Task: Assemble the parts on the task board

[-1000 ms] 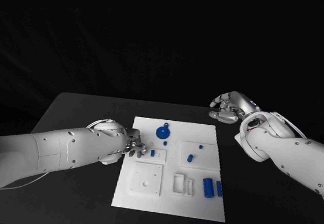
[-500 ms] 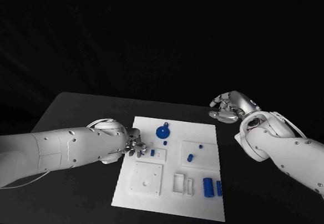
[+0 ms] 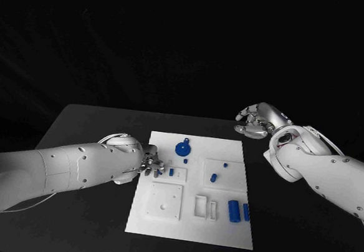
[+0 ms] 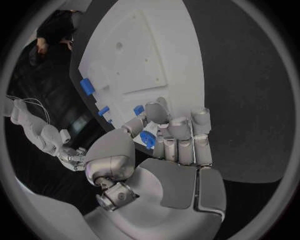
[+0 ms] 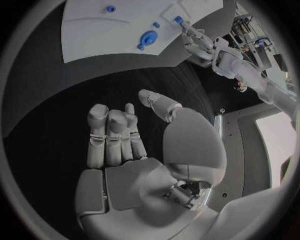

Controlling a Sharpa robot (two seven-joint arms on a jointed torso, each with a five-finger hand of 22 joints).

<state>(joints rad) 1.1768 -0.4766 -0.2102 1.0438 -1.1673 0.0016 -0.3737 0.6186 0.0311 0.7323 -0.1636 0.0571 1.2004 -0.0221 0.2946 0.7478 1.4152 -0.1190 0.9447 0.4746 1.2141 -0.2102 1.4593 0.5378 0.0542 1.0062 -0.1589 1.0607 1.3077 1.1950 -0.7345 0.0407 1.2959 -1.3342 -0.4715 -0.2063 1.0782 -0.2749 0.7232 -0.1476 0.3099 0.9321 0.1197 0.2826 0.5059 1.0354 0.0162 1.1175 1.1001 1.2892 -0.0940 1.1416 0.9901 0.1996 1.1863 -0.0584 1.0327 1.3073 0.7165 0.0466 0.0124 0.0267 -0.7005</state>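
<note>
No visible change over the last second. Left hand [image 3: 148, 161] stays clenched around a small blue part [image 4: 148, 138] at the task board [image 3: 155, 226] left edge. Right hand [image 3: 260, 120] empty, fingers apart, hovering beyond the board's far right corner. Insertion apparently pending.

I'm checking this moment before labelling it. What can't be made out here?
- The shape of the blue part in the left hand: left wrist view, fingers cover most of it; in the head view the hand hides it.
- Recess details on the task board: head view, too small.
- Right hand: head view, far off; whether its fingers are fully closed is unclear.
</note>
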